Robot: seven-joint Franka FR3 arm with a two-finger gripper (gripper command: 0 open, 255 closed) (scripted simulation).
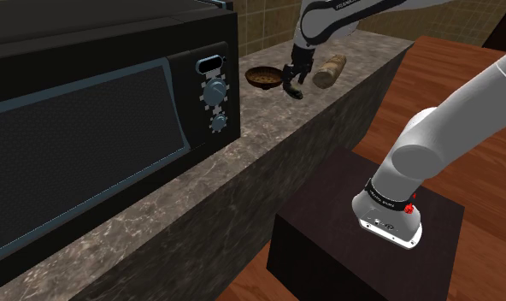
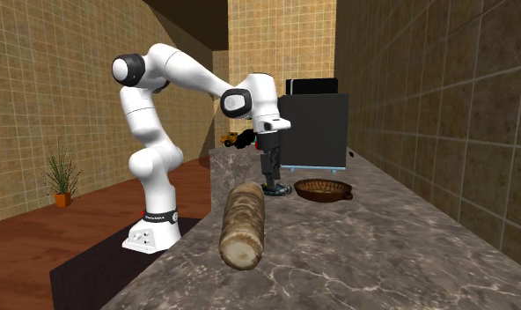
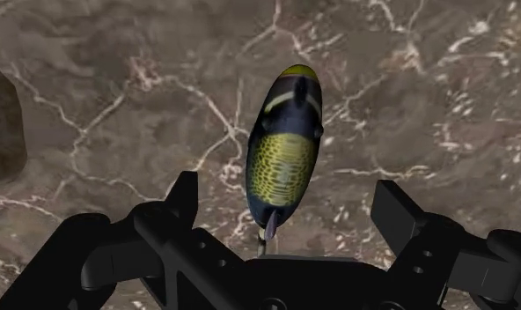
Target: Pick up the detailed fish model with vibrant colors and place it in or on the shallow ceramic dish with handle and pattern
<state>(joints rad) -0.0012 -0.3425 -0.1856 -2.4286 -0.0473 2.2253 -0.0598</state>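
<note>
The fish model (image 3: 285, 154), dark blue with a yellow speckled belly, lies on the marble counter (image 3: 118, 106). My gripper (image 3: 289, 204) hangs open just above it, and the fingers (image 3: 184, 192) stand apart on either side of its tail without touching it. From the shoulder view the gripper (image 1: 295, 79) points down at the fish (image 1: 295, 92), right beside the shallow brown dish (image 1: 262, 77) with a patterned inside. In the second exterior view the fish (image 2: 275, 189) lies just left of the dish (image 2: 323, 189), below the gripper (image 2: 269, 174).
A brown wooden log (image 1: 331, 70) lies on the counter on the fish's other side, seen up close as the log (image 2: 242, 225). A large black oven (image 1: 97, 111) stands on the counter beyond the dish. The dark stand (image 1: 362, 231) sits below the counter edge.
</note>
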